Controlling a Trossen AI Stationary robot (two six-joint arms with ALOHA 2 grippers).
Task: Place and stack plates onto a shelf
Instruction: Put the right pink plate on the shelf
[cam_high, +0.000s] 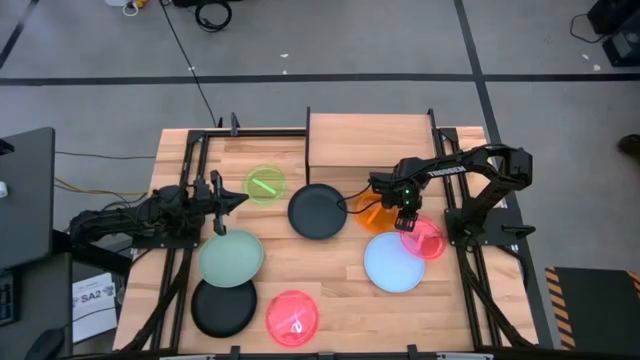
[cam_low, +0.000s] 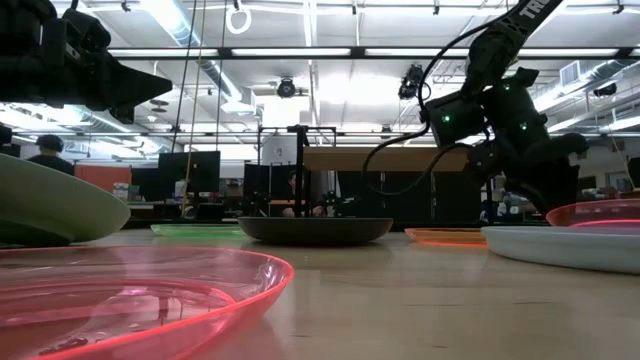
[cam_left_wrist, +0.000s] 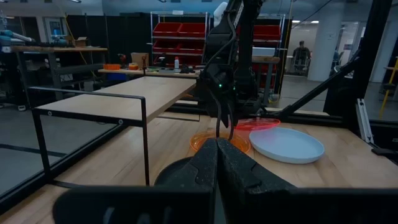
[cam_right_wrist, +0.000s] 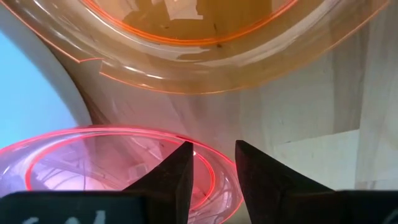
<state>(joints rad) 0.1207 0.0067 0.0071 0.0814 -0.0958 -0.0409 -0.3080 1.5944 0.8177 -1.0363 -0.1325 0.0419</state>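
Right gripper (cam_high: 409, 222) closing on the rim of the pink plate (cam_high: 424, 240), beside the orange plate (cam_high: 377, 214).

The right fingers (cam_right_wrist: 177, 177) are sitting either side of the pink rim, narrowed on it; the plate is lying partly on the blue plate (cam_high: 394, 263), whose edge is crowding it on one side while the orange plate is lying just past it toward the shelf (cam_high: 368, 143). The shelf top is bare, with a black plate (cam_high: 317, 211) on the table in front of it and a lime plate (cam_high: 265, 185) beside that. The left gripper (cam_high: 236, 200) is waiting clenched and empty above the table, near the pale green plate (cam_high: 231, 257). A second black plate (cam_high: 224, 307) and a red plate (cam_high: 292, 318) are lying at the near edge.
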